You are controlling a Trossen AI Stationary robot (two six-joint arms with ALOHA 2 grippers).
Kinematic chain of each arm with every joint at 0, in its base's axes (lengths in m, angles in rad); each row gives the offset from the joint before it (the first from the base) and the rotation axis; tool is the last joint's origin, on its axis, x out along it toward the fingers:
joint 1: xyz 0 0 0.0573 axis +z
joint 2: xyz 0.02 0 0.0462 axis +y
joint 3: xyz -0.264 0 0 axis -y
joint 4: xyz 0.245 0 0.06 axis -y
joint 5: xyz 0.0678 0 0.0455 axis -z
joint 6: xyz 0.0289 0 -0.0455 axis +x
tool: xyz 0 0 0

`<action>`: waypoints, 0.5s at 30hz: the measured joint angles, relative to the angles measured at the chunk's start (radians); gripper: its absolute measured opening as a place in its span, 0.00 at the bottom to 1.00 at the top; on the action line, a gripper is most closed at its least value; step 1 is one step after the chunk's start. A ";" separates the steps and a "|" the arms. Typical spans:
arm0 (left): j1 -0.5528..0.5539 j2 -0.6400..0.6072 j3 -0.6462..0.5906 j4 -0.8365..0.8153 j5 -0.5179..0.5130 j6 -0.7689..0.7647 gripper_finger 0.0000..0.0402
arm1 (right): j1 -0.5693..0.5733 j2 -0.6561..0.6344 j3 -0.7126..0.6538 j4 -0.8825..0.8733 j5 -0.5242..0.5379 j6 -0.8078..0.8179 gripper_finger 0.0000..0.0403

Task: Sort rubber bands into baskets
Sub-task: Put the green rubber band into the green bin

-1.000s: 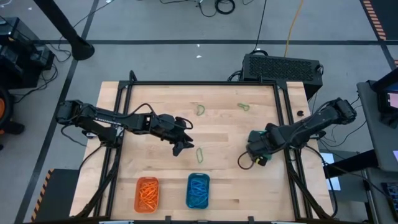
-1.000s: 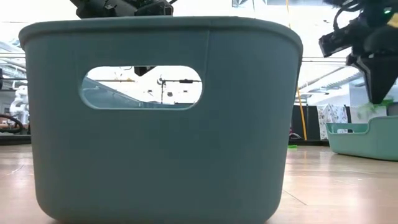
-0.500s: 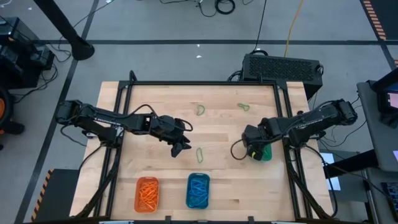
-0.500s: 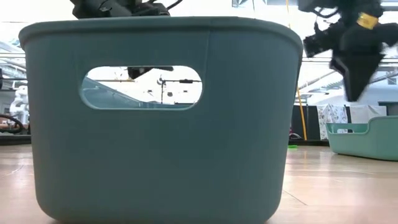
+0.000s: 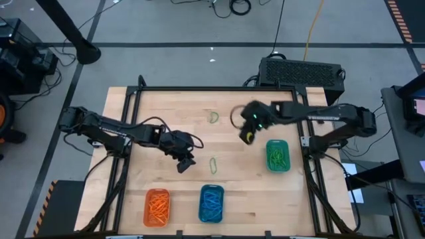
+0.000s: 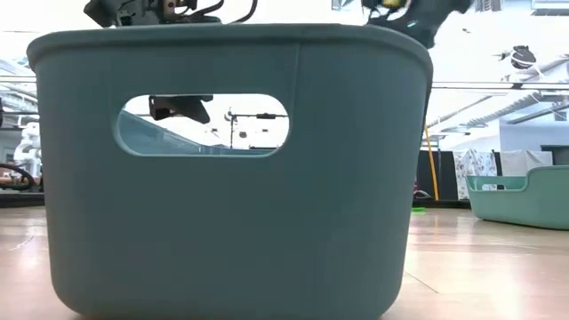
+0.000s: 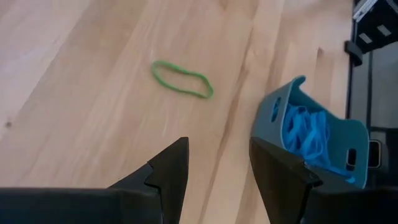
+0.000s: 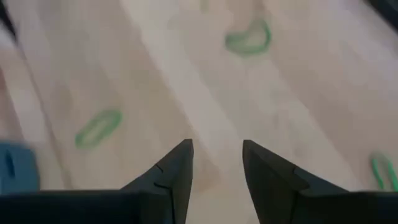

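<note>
My left gripper (image 5: 184, 162) (image 7: 217, 149) is open and empty, well above the table, just left of a green rubber band (image 5: 214, 164) (image 7: 182, 79) that lies flat on the wood. My right gripper (image 5: 247, 131) (image 8: 217, 149) is open and empty above the far middle of the table. A second green band (image 5: 214, 117) lies left of it. The right wrist view shows green bands lying flat (image 8: 247, 38) (image 8: 97, 127). The green basket (image 5: 277, 155) holds green bands, the blue basket (image 5: 211, 202) blue bands and the orange basket (image 5: 157, 206) orange bands.
The orange and blue baskets stand at the table's near edge, the green one at its right. One basket (image 6: 222, 169) close to the low camera fills most of that view. A black frame (image 5: 219, 89) runs around the table. A black box (image 5: 300, 72) sits behind the far edge.
My right gripper has gone from over the green basket toward the table's far edge and left, and the basket now shows. My left gripper has gone a little down and toward the near-left.
</note>
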 joint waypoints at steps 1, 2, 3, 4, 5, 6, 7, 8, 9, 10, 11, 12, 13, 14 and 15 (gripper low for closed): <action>-0.009 -0.002 0.000 -0.007 -0.009 -0.010 0.44 | -0.027 0.023 0.007 0.035 -0.014 -0.013 0.33; -0.018 -0.011 -0.001 -0.015 -0.019 -0.022 0.44 | -0.053 0.046 0.014 0.064 -0.032 -0.025 0.33; -0.028 -0.025 -0.001 -0.021 -0.029 -0.024 0.44 | -0.079 0.075 0.021 0.082 -0.052 -0.035 0.33; -0.038 -0.044 -0.001 -0.025 -0.047 -0.024 0.44 | -0.102 0.107 0.029 0.095 -0.080 -0.048 0.33; -0.052 -0.067 -0.001 -0.031 -0.073 -0.024 0.44 | -0.125 0.140 0.039 0.105 -0.103 -0.062 0.33; -0.065 -0.094 -0.001 -0.042 -0.109 -0.024 0.44 | -0.143 0.176 0.051 0.109 -0.116 -0.080 0.33; -0.077 -0.121 -0.001 -0.053 -0.153 -0.023 0.44 | -0.159 0.213 0.067 0.111 -0.117 -0.096 0.33; -0.087 -0.153 -0.001 -0.067 -0.206 -0.019 0.44 | -0.175 0.249 0.086 0.117 -0.118 -0.113 0.33; -0.095 -0.182 -0.001 -0.084 -0.262 -0.013 0.44 | -0.188 0.287 0.107 0.126 -0.118 -0.133 0.33; -0.100 -0.210 -0.001 -0.097 -0.314 -0.001 0.44 | -0.199 0.324 0.130 0.134 -0.117 -0.147 0.33; -0.100 -0.235 0.000 -0.111 -0.355 0.007 0.44 | -0.210 0.358 0.154 0.145 -0.118 -0.155 0.33; -0.099 -0.257 0.000 -0.126 -0.384 0.007 0.44 | -0.217 0.392 0.180 0.151 -0.119 -0.163 0.33; -0.096 -0.277 0.000 -0.139 -0.407 0.005 0.44 | -0.221 0.423 0.205 0.161 -0.119 -0.173 0.33; -0.093 -0.294 0.000 -0.149 -0.423 0.004 0.44 | -0.226 0.457 0.235 0.168 -0.119 -0.188 0.33; -0.090 -0.307 0.000 -0.157 -0.431 0.003 0.44 | -0.228 0.489 0.266 0.168 -0.121 -0.203 0.33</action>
